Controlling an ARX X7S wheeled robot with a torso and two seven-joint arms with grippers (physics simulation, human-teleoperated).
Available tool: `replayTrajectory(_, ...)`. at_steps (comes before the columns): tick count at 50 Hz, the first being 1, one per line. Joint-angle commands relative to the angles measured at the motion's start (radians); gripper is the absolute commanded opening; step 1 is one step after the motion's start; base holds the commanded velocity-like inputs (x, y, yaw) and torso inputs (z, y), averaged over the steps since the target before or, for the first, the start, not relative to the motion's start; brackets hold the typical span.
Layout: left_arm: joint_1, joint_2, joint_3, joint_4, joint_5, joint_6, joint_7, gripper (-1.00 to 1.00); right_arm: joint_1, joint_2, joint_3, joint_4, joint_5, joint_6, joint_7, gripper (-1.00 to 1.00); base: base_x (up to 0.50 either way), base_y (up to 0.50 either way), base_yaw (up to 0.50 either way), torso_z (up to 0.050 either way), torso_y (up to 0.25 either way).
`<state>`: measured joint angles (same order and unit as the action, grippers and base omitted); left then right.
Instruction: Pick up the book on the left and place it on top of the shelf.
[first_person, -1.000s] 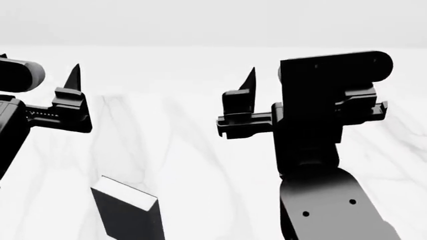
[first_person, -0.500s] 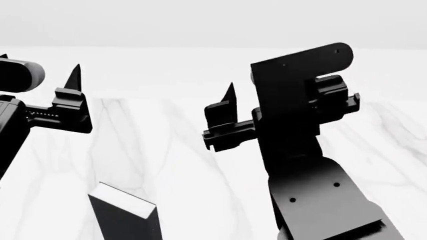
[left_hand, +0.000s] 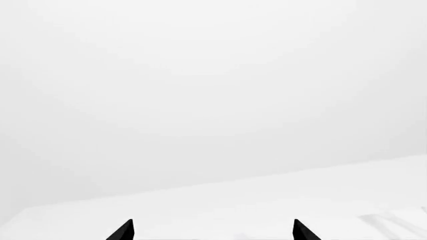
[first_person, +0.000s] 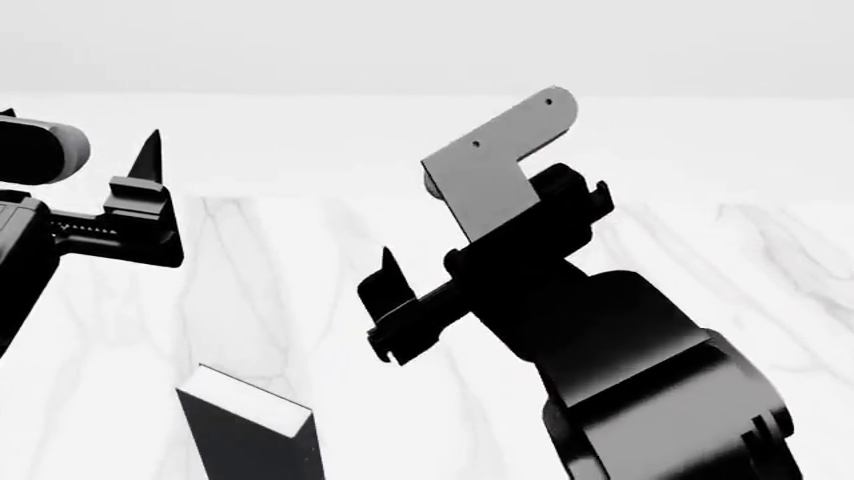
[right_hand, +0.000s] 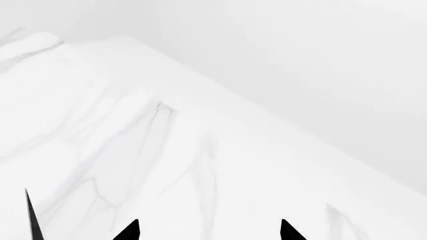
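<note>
book (first_person: 254, 435): dark, at the near edge of the marble table (first_person: 747, 250), toward its left
left gripper (left_hand: 212, 231): fingers spread, holding nothing, raised over the table
right gripper (right_hand: 208, 231): fingers spread, empty, tilted, well apart from the book

The head view looks forward and down from above and behind both arms onto a white marble table (first_person: 307, 290), with the left gripper (first_person: 144, 170) at its left edge, the right gripper (first_person: 390, 290) near centre, and a corner of the book (first_person: 247, 425) cut by the lower frame edge. The left wrist view faces outward along its own gripper (left_hand: 212, 231), only 2 fingertips (left_hand: 123, 231) entering the frame, and takes in mostly blank background past the table's far edge. The right wrist view, likewise showing only fingertips (right_hand: 130, 231), sits tilted above the veined tabletop (right_hand: 133, 150), the surface all 3 views share.
</note>
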<state>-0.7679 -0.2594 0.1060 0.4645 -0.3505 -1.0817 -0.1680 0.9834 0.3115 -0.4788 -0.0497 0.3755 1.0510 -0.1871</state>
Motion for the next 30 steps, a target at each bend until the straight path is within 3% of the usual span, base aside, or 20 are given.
replayTrajectory(1, 0.001, -0.004, 0.002, -0.007, -0.004, 0.005, -0.002, 1.0, 0.034, 0.016, -0.109, 0.089, 0.001, -0.051, -0.12, 1.0, 0.0, 0.0, 0.0, 0.0, 0.0)
replayTrajectory(30, 0.005, -0.011, 0.012, -0.021, -0.011, 0.017, -0.007, 1.0, -0.005, 0.029, -0.167, 0.024, 0.079, -0.017, -0.223, 1.0, 0.0, 0.0, 0.0, 0.0, 0.0)
